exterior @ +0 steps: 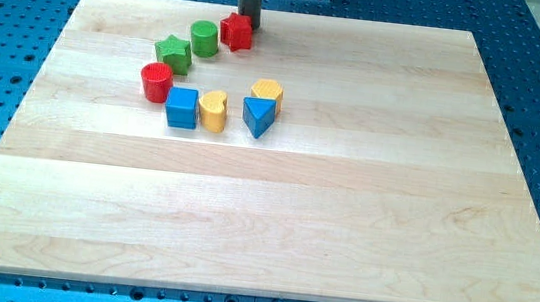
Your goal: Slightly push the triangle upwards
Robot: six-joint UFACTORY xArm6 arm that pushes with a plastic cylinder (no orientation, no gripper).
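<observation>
Rod-ended end effector's tip (250, 28), jawless and empty, beside red block (235, 32); yellow block (267, 92) directly above blue triangle (258, 117).

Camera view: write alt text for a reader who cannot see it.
My tip sits at the board's top edge, just above the red block, far from the blue triangle. A yellow block sits directly above the triangle on the wooden board.

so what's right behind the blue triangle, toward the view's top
A yellow block sits directly behind the blue triangle, touching it or nearly so. Its lower front is hidden by the triangle. My tip is farther up, by the red block.
</observation>
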